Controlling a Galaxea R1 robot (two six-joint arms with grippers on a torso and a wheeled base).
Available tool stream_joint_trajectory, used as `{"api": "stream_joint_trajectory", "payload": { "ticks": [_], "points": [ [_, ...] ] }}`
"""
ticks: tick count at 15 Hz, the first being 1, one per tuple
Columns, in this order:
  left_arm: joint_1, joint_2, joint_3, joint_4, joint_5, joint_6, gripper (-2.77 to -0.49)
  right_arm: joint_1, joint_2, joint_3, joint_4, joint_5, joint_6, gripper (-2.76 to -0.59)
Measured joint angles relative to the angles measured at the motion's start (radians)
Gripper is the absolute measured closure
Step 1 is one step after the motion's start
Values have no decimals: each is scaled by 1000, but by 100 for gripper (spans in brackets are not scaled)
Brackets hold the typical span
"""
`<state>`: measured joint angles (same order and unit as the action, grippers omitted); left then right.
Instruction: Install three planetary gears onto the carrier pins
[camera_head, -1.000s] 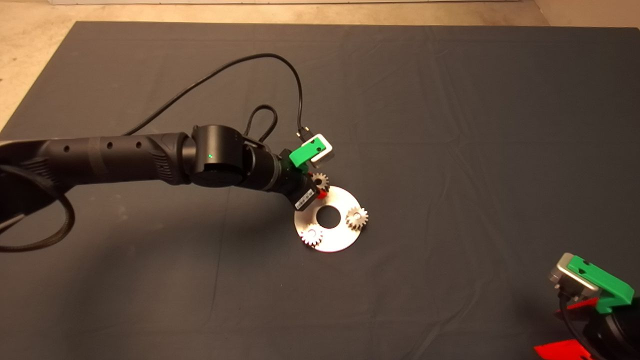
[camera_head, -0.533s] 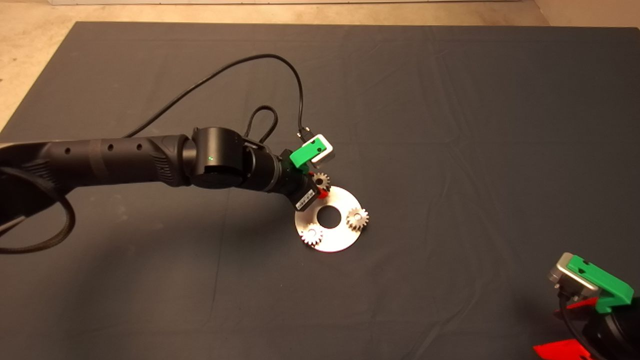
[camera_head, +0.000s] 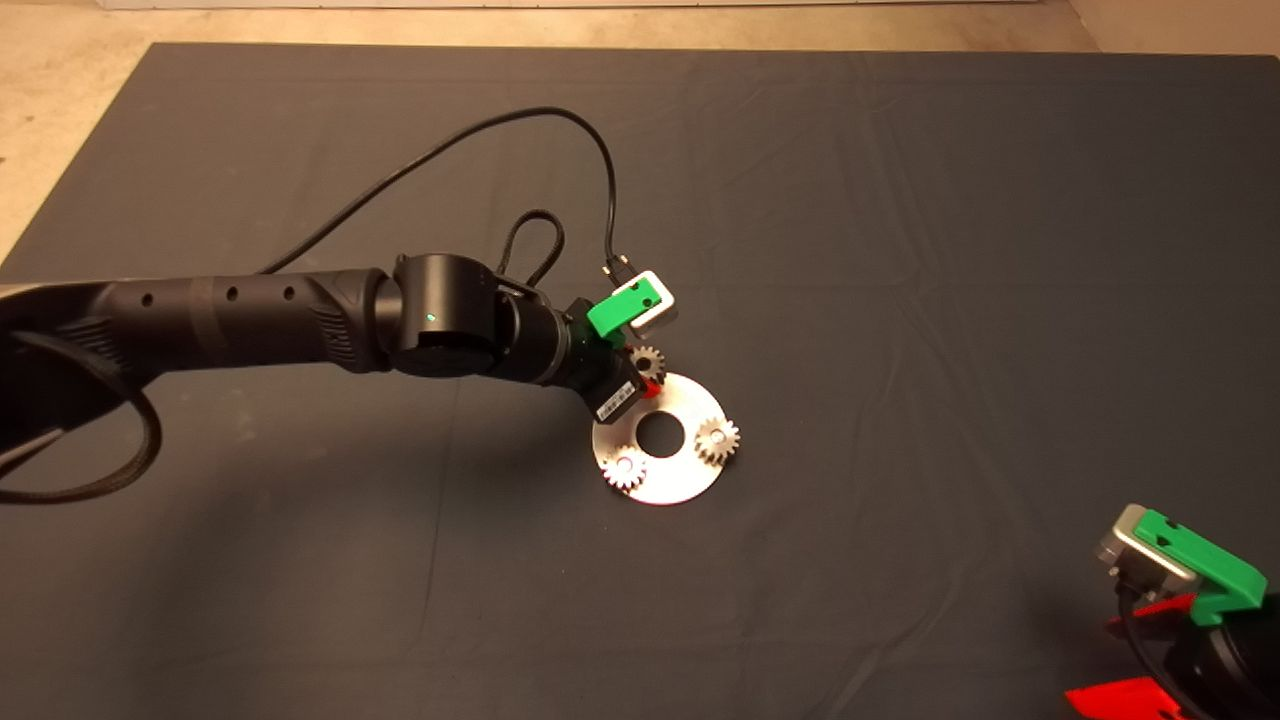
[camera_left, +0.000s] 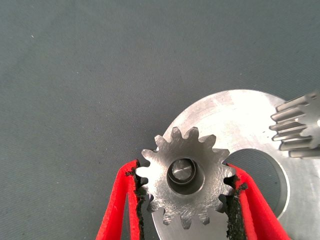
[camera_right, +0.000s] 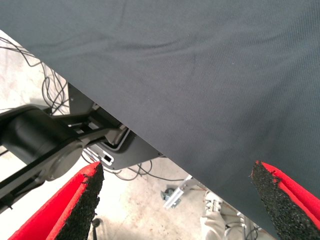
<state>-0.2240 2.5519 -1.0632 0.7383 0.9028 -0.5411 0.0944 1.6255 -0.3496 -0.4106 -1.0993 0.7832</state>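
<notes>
Left gripper (camera_left: 185, 200) nudged slightly rightward, clamping third gear (camera_left: 186, 175) over its carrier pin (camera_left: 181, 171); right gripper (camera_right: 175, 200) parked wide open

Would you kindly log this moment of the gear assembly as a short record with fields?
gears seated: two planetary gears, one and another, on the disc
third gear: third gear held over a carrier pin, which shows through its bore
left gripper: left gripper shut on the third gear's teeth, at the disc's edge
right gripper: right gripper open, parked at the mat's lower right edge
</notes>
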Motion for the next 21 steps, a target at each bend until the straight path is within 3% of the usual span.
{"api": "stream_joint_trajectory", "payload": {
  "ticks": [4, 8, 10, 11, 19, 21],
  "points": [
    [0, 3, 1, 0, 27, 7, -70, 0, 0, 0, 0, 7, 0, -220],
    [-1, 17, 1, 0, 55, 53, -70, 0, 0, 0, 0, 8, 0, -220],
    [0, 28, 1, 2, 99, 56, -70, 0, 1, 0, 0, 10, 0, -220],
    [0, 31, 1, 2, 110, 56, -70, 0, 1, 0, 0, 12, 0, -220],
    [0, 30, 1, 1, 109, 56, -71, 0, 0, 0, 0, 13, 0, -220],
    [0, 30, 1, 1, 109, 56, -82, 0, 0, 0, 0, 13, 0, -220]
  ]
}}
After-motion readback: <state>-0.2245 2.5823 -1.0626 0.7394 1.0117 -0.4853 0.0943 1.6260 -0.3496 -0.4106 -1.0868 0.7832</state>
